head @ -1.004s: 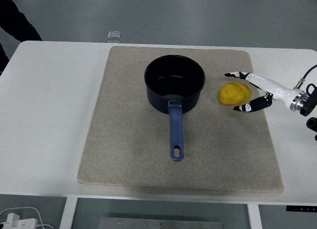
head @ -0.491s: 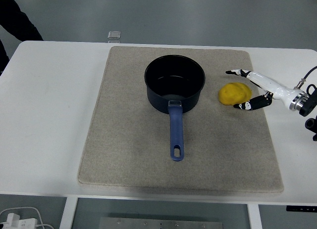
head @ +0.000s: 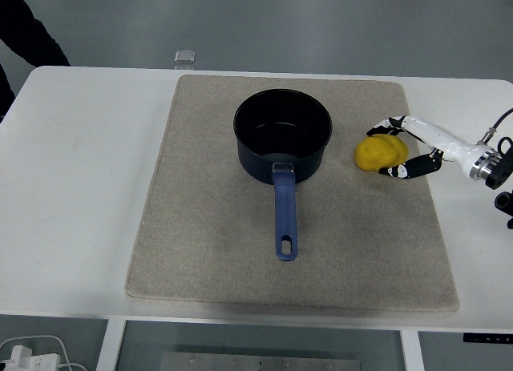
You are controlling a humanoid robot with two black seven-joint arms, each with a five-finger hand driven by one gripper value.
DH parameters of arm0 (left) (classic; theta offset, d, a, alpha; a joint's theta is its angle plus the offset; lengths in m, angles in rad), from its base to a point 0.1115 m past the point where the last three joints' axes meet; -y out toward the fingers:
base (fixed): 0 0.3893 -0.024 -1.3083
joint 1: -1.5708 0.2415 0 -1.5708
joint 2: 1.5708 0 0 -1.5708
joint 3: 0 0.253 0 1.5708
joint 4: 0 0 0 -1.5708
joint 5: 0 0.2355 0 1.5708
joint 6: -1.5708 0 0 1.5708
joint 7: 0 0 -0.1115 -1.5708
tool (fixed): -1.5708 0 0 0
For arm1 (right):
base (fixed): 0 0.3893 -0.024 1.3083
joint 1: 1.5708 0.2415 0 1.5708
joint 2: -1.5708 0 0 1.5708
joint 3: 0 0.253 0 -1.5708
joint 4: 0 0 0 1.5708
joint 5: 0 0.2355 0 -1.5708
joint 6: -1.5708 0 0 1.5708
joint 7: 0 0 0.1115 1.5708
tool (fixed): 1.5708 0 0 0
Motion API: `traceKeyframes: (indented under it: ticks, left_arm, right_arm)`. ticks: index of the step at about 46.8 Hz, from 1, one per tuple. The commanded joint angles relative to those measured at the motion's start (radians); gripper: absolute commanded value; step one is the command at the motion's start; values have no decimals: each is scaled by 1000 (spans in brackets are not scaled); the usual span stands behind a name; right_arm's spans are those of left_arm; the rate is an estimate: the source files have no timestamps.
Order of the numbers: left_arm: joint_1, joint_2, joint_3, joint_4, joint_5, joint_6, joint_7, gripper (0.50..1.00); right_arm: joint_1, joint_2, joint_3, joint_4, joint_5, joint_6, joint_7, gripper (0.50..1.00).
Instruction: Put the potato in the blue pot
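Observation:
The yellow potato (head: 379,151) lies on the beige mat (head: 208,227), just right of the blue pot (head: 282,137). The pot is dark inside with nothing in it, and its blue handle (head: 284,215) points toward the table's near edge. My right hand (head: 378,152) reaches in from the right edge. Its fingers (head: 386,130) curl over the potato's far side and its thumb (head: 398,171) presses at the near right side. The potato still rests on the mat. My left arm is out of view.
A small clear container (head: 184,58) stands past the mat's far edge. A person's dark sleeve (head: 24,34) shows at the top left. White cables and a plug (head: 32,356) lie below the table's near left corner.
The right hand's fingers, stretched out above the potato before, have curled down onto its far side. The potato and pot have not moved.

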Motion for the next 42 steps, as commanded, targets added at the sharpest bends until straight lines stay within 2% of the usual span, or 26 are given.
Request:
traceKeyframes:
  ticks: [1,19,36,42]
  left_arm:
    - [0,0,0,0,0,0,0,996]
    - [0,0,0,0,0,0,0,996]
    - [0,0,2,0,0,0,0,996]
    - [0,0,2,-2,0,0,0,996]
  right_arm:
    - [2,-1,2,0,-1,1,0,500]
    - [52,-24,10,14,56,13,0,500]
    - [189,-55,-9,74,154,76,0,500]
    - [232,-57,-7,84,160,123,0,500]
